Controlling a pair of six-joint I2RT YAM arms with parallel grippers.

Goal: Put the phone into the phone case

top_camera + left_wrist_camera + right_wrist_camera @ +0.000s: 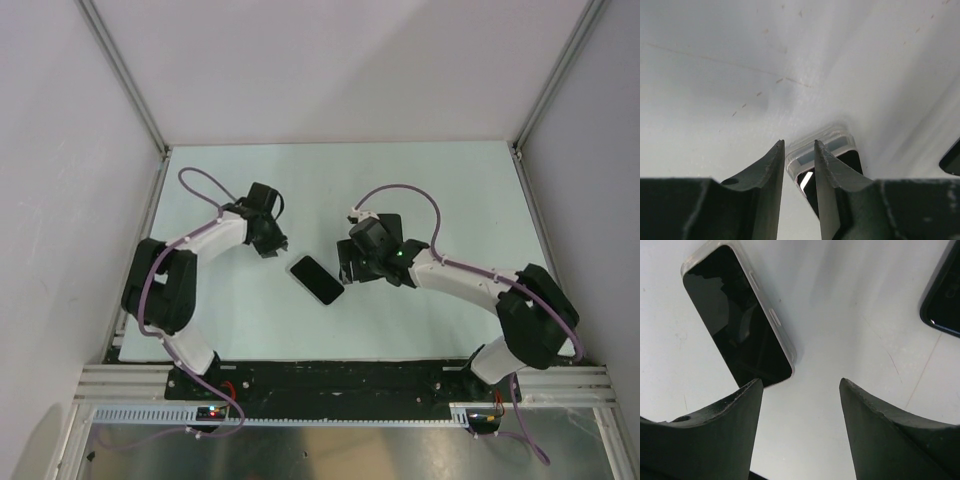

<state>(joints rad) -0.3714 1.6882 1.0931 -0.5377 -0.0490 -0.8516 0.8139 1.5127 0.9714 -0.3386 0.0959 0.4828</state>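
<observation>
1. The phone lies screen-up inside the case, flat on the table between the two grippers. The right wrist view shows clear rim along its edges. I cannot tell whether the end under the left arm is snapped fully home, so calling it done now could leave a corner proud.
2. The left gripper has its jaws nearly together, with a narrow gap and nothing in it, right at the case's end. If I press there off-centre, I judge the slick shell could skid across the table, or the opposite end could tip up and pop the phone loose.
3. The right gripper is spread wide and empty. Its left finger sits just beside the phone's near corner, so a small sideways drift could shove phone and case away from the left gripper.
4. The grippers are near opposite ends of the phone. Moving them together risks a knock between the fingers.
</observation>
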